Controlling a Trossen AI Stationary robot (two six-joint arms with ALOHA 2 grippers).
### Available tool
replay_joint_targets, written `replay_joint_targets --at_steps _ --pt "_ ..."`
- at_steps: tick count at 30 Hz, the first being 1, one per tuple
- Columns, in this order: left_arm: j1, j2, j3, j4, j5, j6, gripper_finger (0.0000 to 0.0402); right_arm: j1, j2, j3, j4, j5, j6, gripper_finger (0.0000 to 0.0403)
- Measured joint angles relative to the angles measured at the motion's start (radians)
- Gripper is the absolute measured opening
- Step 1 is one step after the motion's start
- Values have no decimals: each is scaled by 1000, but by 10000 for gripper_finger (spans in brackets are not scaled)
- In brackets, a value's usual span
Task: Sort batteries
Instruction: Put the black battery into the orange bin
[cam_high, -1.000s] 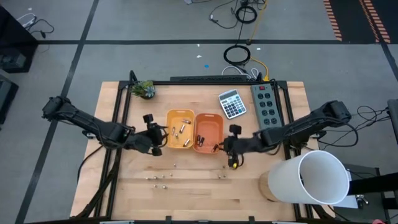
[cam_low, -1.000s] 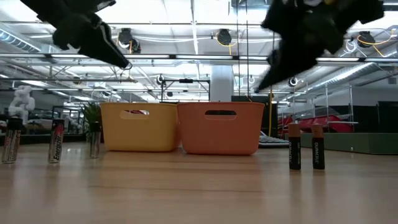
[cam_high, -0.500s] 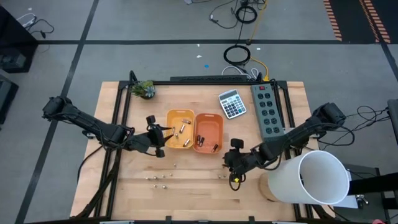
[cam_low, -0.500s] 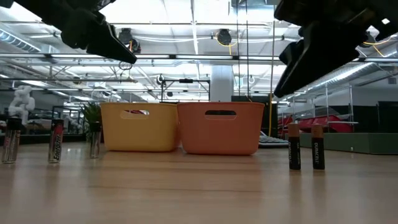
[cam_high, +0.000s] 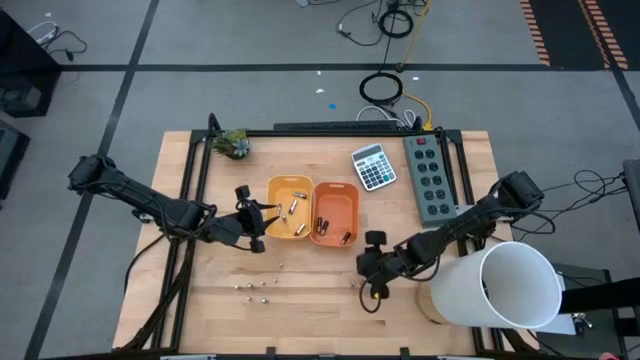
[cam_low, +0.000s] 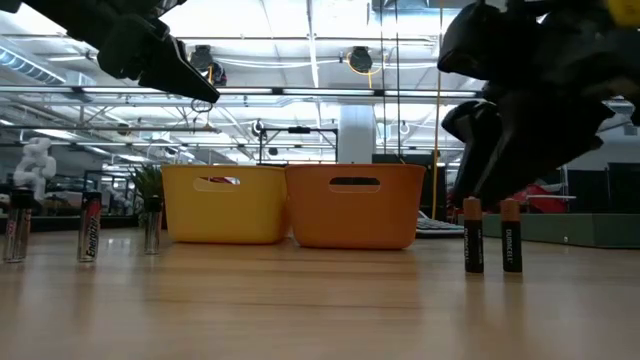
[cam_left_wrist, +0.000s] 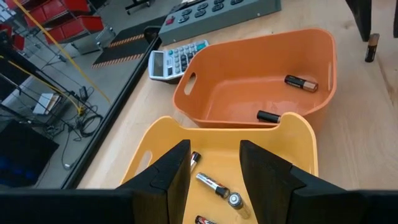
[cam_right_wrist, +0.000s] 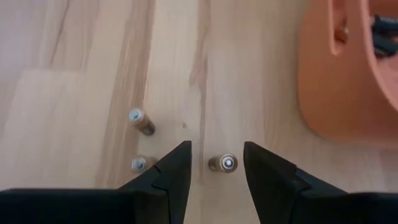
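Above three standing batteries (cam_right_wrist: 222, 163), right gripper (cam_right_wrist: 214, 168) jaws spread; left gripper (cam_left_wrist: 214, 177) jaws spread

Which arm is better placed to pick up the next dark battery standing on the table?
The right. Its gripper is open directly above a standing dark battery, which shows between its fingers. The left gripper hovers open over the yellow tray, away from those batteries.

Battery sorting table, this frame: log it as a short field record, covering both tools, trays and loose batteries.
left tool: open, above the yellow tray, empty
right tool: open, over upright dark batteries on the table
yellow tray contents: silvery batteries
orange tray contents: dark batteries
loose left group: silvery batteries standing
bystanders: calculator, power strip
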Motion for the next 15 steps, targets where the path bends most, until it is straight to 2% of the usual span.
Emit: replay_joint_targets --at_steps 5,15 --pt "0 0 0 0 0 -10 147 -16 0 0 -20 -55 -111 139" --pt "0 0 0 4 0 -40 147 -53 0 0 -48 -124 -170 139"
